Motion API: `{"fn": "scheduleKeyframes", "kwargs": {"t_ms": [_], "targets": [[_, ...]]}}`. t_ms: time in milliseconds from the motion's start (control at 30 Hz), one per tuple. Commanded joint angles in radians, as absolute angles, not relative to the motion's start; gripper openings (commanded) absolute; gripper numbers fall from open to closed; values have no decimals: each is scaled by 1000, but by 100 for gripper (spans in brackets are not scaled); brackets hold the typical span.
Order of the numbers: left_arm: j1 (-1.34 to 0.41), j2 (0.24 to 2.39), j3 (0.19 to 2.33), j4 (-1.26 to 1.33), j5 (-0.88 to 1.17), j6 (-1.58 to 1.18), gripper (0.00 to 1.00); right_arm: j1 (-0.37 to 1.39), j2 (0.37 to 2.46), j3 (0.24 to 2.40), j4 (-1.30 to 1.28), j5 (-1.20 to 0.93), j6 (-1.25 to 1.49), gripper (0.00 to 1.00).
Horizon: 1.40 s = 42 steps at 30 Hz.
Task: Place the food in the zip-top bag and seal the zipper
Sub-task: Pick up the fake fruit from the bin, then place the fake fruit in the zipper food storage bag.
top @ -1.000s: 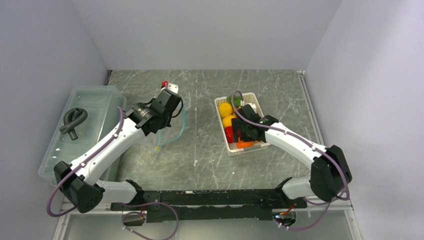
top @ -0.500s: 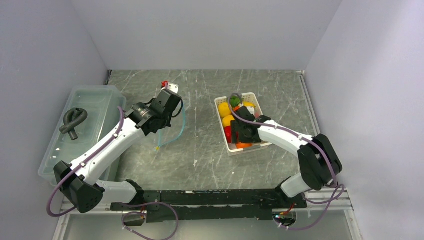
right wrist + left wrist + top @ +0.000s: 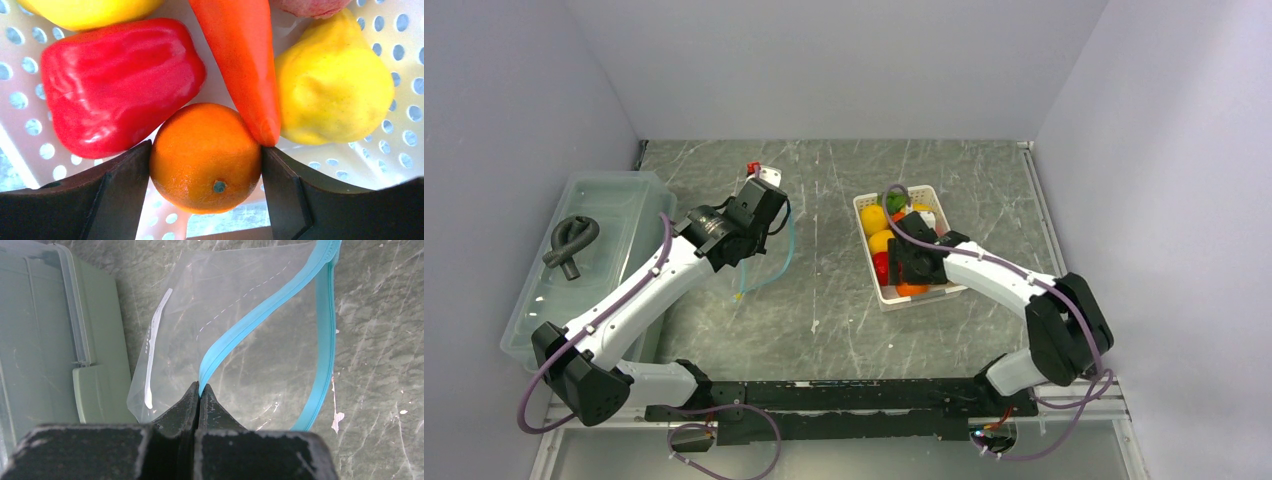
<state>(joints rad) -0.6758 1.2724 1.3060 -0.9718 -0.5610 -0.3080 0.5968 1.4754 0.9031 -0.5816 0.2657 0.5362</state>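
My left gripper is shut on the teal-blue zipper of the clear zip-top bag, holding one lip so that the mouth gapes open above the table. In the top view this gripper is left of centre, with the zipper looping below it. My right gripper is down in the white basket, its jaws touching both sides of an orange round fruit. A red pepper, a carrot and a yellow fruit lie against it. In the top view my right gripper covers part of the food.
The white perforated basket stands right of centre and also holds a yellow fruit and a green piece. A large translucent lidded bin with a grey hose on it fills the left side, close to the bag.
My right gripper has shifted slightly left and farther into the basket, and its elbow has swung inward. The left arm and the bag have not moved.
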Motion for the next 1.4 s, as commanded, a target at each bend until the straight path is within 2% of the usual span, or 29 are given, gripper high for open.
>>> {"fn": "scheduleKeyframes", "kwargs": {"t_ms": [0, 400, 767, 1100, 1367], "targets": [[-680, 1250, 1302, -946, -559, -301, 0, 592, 1390, 914, -579, 302, 544, 53], [-680, 1254, 1302, -946, -562, -301, 0, 592, 1269, 955, -633, 315, 528, 45], [-679, 1255, 1301, -945, -556, -303, 0, 594, 1183, 997, -589, 196, 509, 43], [-679, 1258, 1304, -945, -545, -303, 0, 615, 1081, 1023, -419, 9, 492, 42], [-679, 1249, 1301, -944, -540, -302, 0, 720, 1115, 1074, -306, -7, 488, 42]]}}
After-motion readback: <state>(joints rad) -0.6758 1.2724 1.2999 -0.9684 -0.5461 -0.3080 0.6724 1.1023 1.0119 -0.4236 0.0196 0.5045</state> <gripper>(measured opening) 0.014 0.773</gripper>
